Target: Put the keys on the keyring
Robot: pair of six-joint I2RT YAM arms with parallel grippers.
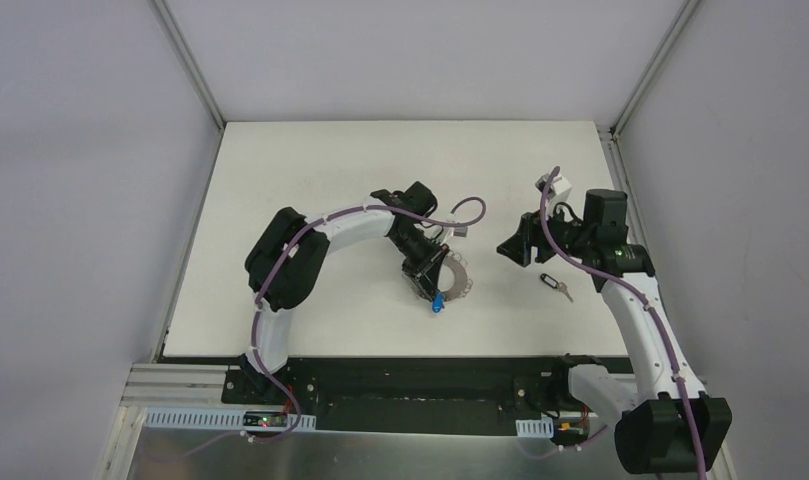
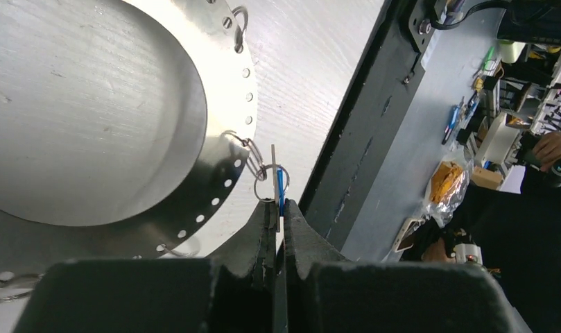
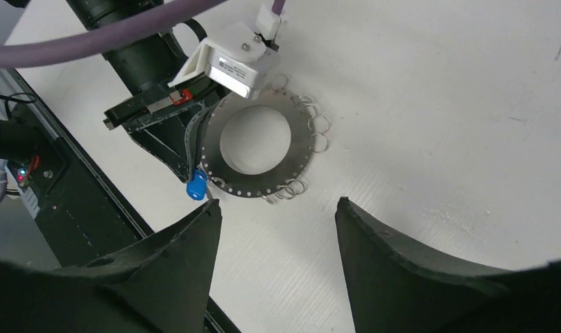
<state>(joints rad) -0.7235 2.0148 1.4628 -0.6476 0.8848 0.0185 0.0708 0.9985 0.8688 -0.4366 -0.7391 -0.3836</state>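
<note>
The keyring [image 1: 459,281], a flat grey disc with wire loops on its rim, lies mid-table. My left gripper [image 1: 429,281] sits at its near-left edge, shut on the blue key [image 1: 437,303]. In the left wrist view the blue key [image 2: 281,186] stands edge-on between the closed tips [image 2: 277,202], against a wire loop [image 2: 265,182] of the keyring [image 2: 229,90]. The black key [image 1: 555,287] lies loose on the table to the right. My right gripper [image 1: 509,245] hovers open and empty right of the ring; its view shows the keyring [image 3: 299,149], the blue key [image 3: 196,186] and the gripper [image 3: 277,205].
The white table [image 1: 330,160] is walled on three sides by grey panels. A black strip [image 1: 400,385] runs along the near edge by the arm bases. The left arm's purple cable [image 1: 468,212] loops above the ring.
</note>
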